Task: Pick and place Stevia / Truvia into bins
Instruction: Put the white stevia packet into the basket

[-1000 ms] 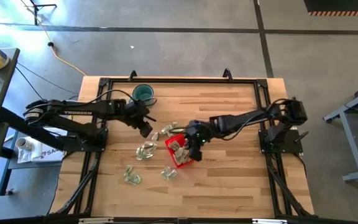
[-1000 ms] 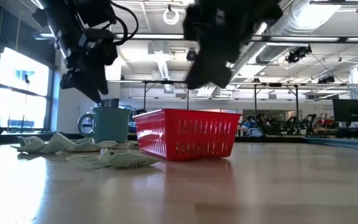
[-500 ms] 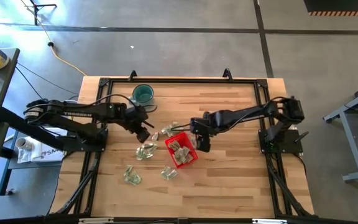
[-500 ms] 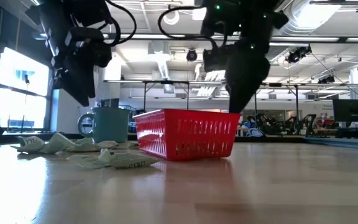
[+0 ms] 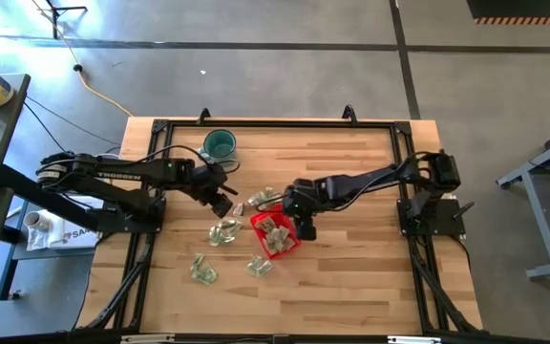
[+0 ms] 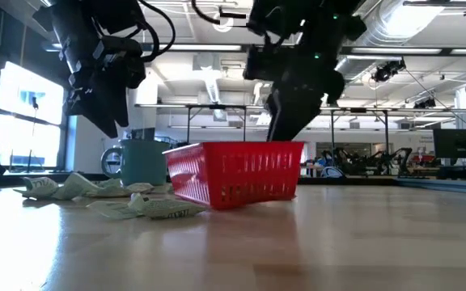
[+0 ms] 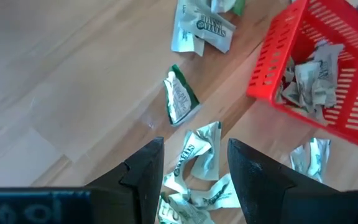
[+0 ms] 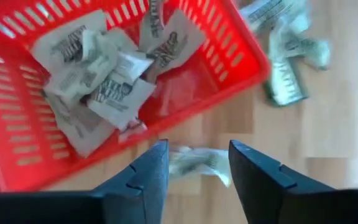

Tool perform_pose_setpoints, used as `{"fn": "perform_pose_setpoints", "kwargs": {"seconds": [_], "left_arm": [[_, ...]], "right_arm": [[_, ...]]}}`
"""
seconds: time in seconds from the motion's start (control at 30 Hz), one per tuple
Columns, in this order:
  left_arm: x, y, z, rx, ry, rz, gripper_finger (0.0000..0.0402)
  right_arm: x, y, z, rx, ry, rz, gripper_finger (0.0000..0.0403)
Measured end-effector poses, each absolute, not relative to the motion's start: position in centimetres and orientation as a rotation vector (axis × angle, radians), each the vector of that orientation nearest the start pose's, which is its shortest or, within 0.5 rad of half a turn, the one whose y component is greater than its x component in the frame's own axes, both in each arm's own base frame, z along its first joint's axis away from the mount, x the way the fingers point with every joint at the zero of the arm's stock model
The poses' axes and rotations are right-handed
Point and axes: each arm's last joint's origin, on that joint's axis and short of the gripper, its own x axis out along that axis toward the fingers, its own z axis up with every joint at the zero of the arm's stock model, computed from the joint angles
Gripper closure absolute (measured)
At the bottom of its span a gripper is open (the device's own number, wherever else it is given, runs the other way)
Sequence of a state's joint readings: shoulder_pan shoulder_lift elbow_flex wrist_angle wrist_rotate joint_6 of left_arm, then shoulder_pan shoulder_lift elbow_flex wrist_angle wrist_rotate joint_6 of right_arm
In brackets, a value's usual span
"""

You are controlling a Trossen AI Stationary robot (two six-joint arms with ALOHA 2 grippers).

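Tabletop holds teal mug; sachets ring red bin.

right gripper covers far-side rim of red bin in high view; gap between fingers too small to judge there. in low view, near wall hides bin's rear edge. left wrist view cuts bin off at frame edge. right wrist view: sachet between fingers blurred, print unreadable. sachets in low view overlap, count unclear. mug partly behind left gripper.
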State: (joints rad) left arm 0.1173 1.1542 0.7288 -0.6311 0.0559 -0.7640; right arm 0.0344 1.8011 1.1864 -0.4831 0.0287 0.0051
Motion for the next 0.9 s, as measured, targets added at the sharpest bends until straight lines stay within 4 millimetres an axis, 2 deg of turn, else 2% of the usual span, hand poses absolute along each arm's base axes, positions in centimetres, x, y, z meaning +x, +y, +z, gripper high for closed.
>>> {"fn": "perform_pose_setpoints", "kwargs": {"seconds": [0.17, 0.4, 0.5, 0.63, 0.9], "left_arm": [[20.7, 2.4, 21.4, -0.762, 0.970, 0.488, 0.0191], [20.7, 2.4, 21.4, -0.756, 0.965, 0.499, 0.0191], [20.7, 2.4, 21.4, -0.753, 0.965, 0.501, 0.0191], [20.7, 2.5, 21.4, -0.741, 0.963, 0.505, 0.0191], [20.7, 2.5, 21.4, -0.746, 0.962, 0.509, 0.0191]], "right_arm": [[34.7, 0.3, 17.1, -0.108, 1.242, 0.001, 0.0226], [35.0, -0.3, 16.8, -0.110, 1.201, 0.015, 0.0200], [35.1, -0.4, 16.5, -0.211, 1.210, 0.074, 0.0193], [35.6, -0.3, 15.1, -0.339, 1.215, 0.195, 0.0193], [36.7, 0.0, 14.2, -0.386, 1.134, 0.282, 0.0195]]}}
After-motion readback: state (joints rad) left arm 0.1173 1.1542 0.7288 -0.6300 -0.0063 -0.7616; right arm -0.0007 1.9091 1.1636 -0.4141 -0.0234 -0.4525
